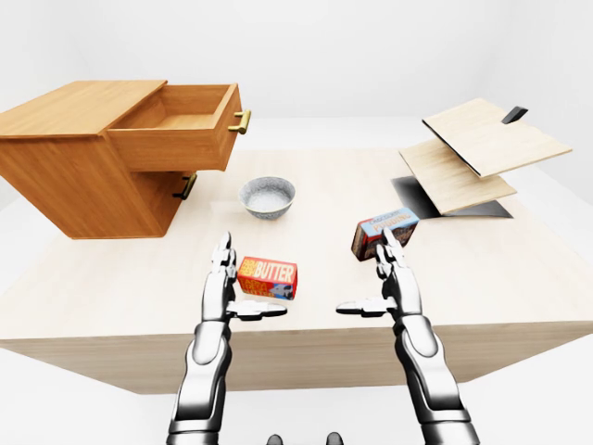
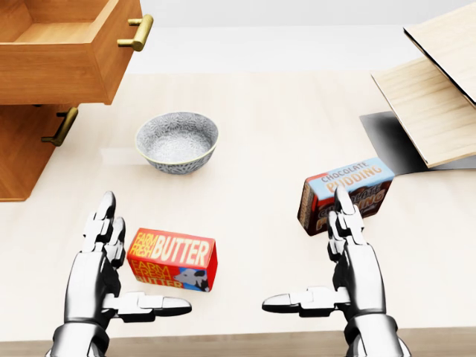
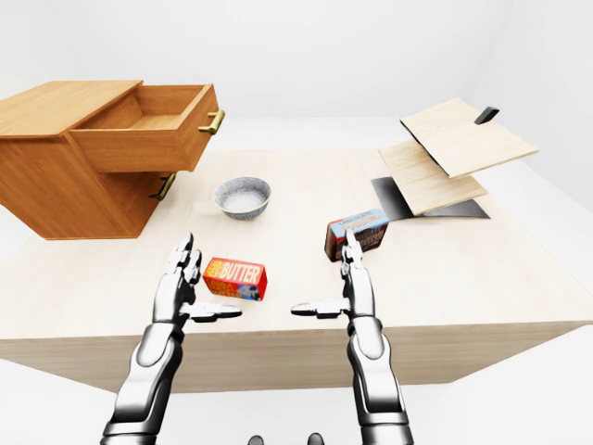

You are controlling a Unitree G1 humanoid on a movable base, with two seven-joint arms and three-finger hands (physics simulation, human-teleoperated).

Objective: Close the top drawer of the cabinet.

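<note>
A wooden cabinet (image 1: 65,176) stands on the table at the left of the left-eye view. Its top drawer (image 1: 181,125) is pulled far out, showing an empty inside and a brass handle (image 1: 241,121). The lower drawer, with its own brass handle (image 1: 185,186), is shut. My left hand (image 1: 233,283) hovers open low over the table's near edge, well below and to the right of the drawer. My right hand (image 1: 378,278) is open too, held level with it, farther right. Neither hand touches anything.
A butter box (image 2: 172,259) lies just right of my left hand. A chocolate pudding box (image 2: 346,193) stands beside my right hand's fingertips. A grey bowl (image 2: 177,141) sits between the hands and the cabinet. Wooden boards (image 1: 477,148) lean over a dark flat base at the right.
</note>
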